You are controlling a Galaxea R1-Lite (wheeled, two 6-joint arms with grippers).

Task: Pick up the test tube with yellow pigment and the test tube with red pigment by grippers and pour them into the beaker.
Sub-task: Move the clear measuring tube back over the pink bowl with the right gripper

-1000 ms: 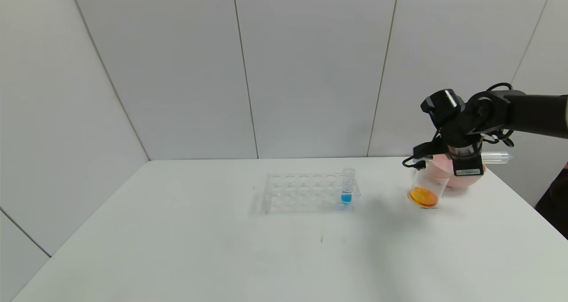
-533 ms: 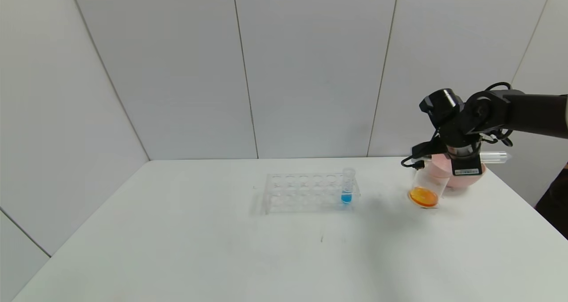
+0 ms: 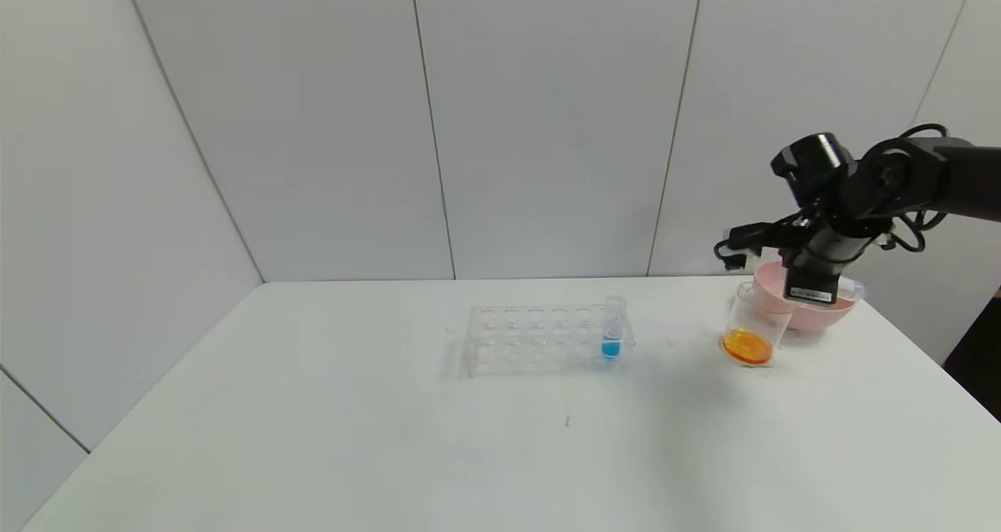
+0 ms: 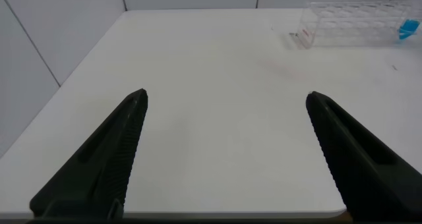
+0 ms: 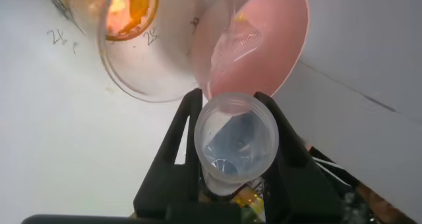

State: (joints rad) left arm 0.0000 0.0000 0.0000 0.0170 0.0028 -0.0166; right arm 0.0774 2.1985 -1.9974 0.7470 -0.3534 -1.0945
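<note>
Pale grey wall panels close in the white desk [image 3: 391, 438] in front of you. Near its middle stands a clear rack [image 3: 539, 339], and the one tube in it, at the rack's right end, holds blue liquid [image 3: 611, 349]. To the right of the rack stands the beaker [image 3: 752, 333] with orange liquid pooled in its bottom, and a pink bowl [image 3: 813, 314] sits just behind it, touching or nearly so.

Your right end effector [image 5: 236, 159] hangs above the bowl and the beaker, clenched on an emptied clear test tube [image 5: 236, 143]. From the wrist camera you look straight into the tube's open mouth; no liquid shows inside, so you cannot tell whether it was the yellow or the red one. A second clear tube [image 5: 239, 36] appears to lie in the bowl.

Your left end effector [image 4: 224, 151] is released, its two black fingers [image 4: 99, 165] spread wide over the bare near-left part of the desk, well apart from the rack.
</note>
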